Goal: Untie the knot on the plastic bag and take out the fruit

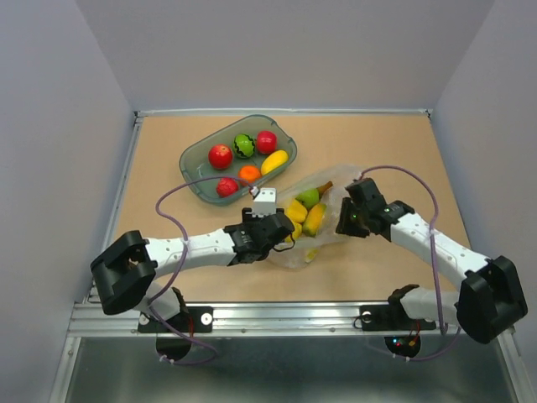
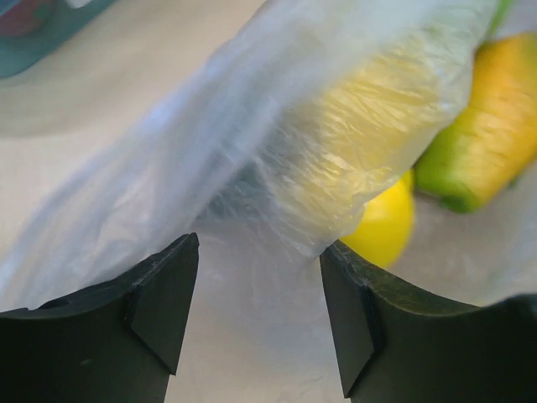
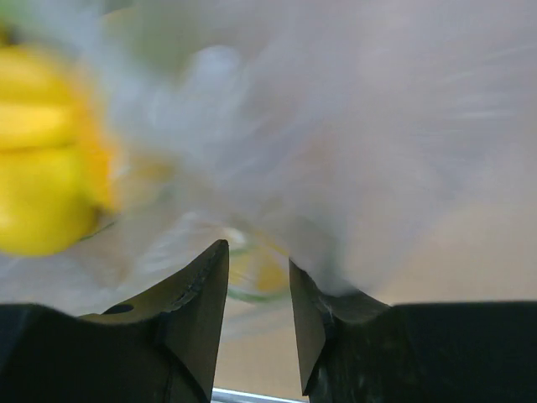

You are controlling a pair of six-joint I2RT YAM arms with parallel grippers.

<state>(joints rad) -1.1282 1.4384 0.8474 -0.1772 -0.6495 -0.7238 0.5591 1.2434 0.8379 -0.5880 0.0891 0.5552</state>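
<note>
The clear plastic bag [image 1: 323, 220] lies crumpled at the table's middle right, with fruit in it: a yellow pepper [image 1: 295, 210], a green apple [image 1: 309, 197] and a yellow-green piece [image 1: 315, 220]. My left gripper [image 1: 283, 232] is at the bag's left edge. Its jaws [image 2: 258, 281] are open, with thin bag film [image 2: 252, 151] lying between and beyond them. A yellow lemon [image 2: 382, 227] shows past the right finger. My right gripper [image 1: 346, 222] is at the bag's right side. Its jaws [image 3: 258, 273] stand narrowly open, with blurred plastic [image 3: 352, 151] draped over the right fingertip.
The grey-green tray [image 1: 195, 161] stands at the back left of the bag and holds red apples, an orange, a strawberry, a green piece and a long yellow mango [image 1: 274, 162]. Grey walls close the table on three sides. A metal rail runs along the near edge.
</note>
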